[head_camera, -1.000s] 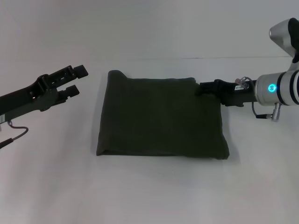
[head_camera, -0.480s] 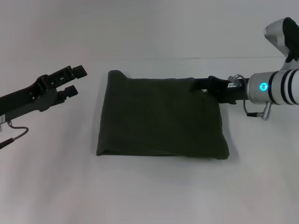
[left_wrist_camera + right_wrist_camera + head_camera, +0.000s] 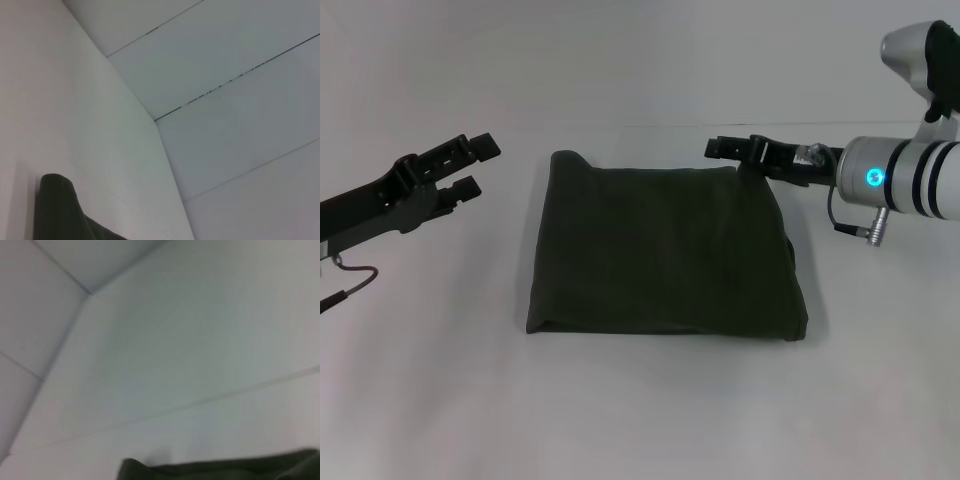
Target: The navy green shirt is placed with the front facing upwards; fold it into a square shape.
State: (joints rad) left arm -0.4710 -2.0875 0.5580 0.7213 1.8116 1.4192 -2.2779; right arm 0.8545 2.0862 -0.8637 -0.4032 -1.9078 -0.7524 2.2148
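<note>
Across the middle of the head view lies the navy green shirt [image 3: 665, 255], folded into a rough dark square on the white table [image 3: 640, 410]. Its chest print, collar and neck label are hidden in the fold; only plain cloth shows, with a small bump at its upper left corner and a rumpled layer sticking out along its right edge.

At centre left of the frame the left gripper [image 3: 475, 166] hangs apart from the shirt, its two fingers spread with a clear gap between them. At upper right the right gripper [image 3: 720, 148] sits just above the shirt's upper right corner; its fingers are seen edge-on as one dark bar, so I cannot tell whether they are parted or pressed together, nor whether they touch the cloth.

Neither wrist view shows its own fingers. The left wrist view catches one rounded dark corner of the shirt [image 3: 60, 210] at lower left against white table and wall panels. The right wrist view shows a thin strip of the shirt's edge [image 3: 220, 471] along the bottom.

Compared with half a second ago, the right gripper has risen off the corner and moved toward upper left, while the left gripper has barely moved.
</note>
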